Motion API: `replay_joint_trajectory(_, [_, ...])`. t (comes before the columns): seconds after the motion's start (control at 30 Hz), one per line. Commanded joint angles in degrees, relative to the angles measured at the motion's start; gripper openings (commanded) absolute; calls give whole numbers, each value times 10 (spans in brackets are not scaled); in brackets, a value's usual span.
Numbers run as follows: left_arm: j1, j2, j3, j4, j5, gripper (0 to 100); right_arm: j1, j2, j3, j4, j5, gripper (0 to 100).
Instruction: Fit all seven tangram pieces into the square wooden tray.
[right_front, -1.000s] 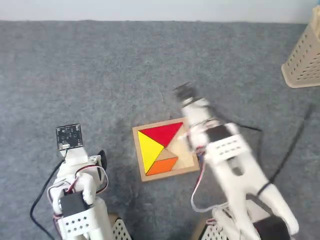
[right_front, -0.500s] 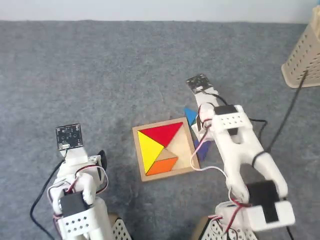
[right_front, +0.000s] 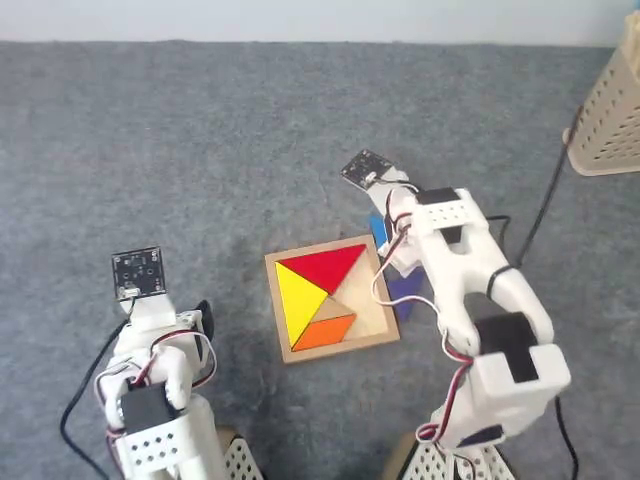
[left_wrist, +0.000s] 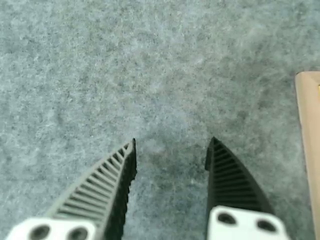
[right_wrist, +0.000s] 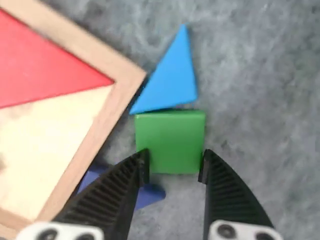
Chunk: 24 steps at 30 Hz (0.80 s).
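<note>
The grey tabletop (right_front: 200, 130) takes up most of my overhead feed. The right arm (right_front: 470, 290) comes in from the near edge on the right and stretches out past the tray's right side. The left arm (right_front: 150, 390) sits folded at the near edge on the left. A pale slotted basket (right_front: 608, 110) stands at the far right corner.

The square wooden tray (right_front: 272, 300) lies around the middle of the tabletop, nearer the near edge. Inside it a red triangle (right_front: 325, 268) fills the far side, a yellow triangle (right_front: 297, 297) the left side, and an orange parallelogram (right_front: 323, 332) lies along the near side. The tray's right part is bare wood.

Three pieces lie on the tabletop just off the tray's right rim: a green square (right_wrist: 172, 137), a light blue triangle (right_wrist: 172, 82) touching it and the tray's corner, and a dark blue piece (right_wrist: 145, 194) partly hidden under my fingers.

The right gripper (right_wrist: 173, 155) is parted to about the square's width, tips over its two nearest corners, gripping nothing. The left gripper (left_wrist: 171, 145) hangs wide apart over bare tabletop, holding nothing.
</note>
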Motion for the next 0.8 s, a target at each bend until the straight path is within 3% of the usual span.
replay_joint_trajectory(0.0, [1,-9,-7,3,-3,216,11,39,-44,-12,11,173])
replay_joint_trajectory(0.3, [1,-9,-7,3,-3,216,36,45,-50,-31,-38,35])
replay_joint_trajectory(0.53, [1,-9,-7,3,-3,216,44,3,-48,-18,-78,120])
replay_joint_trajectory(0.77, [1,-9,-7,3,-3,216,-40,-48,-45,45,-43,228])
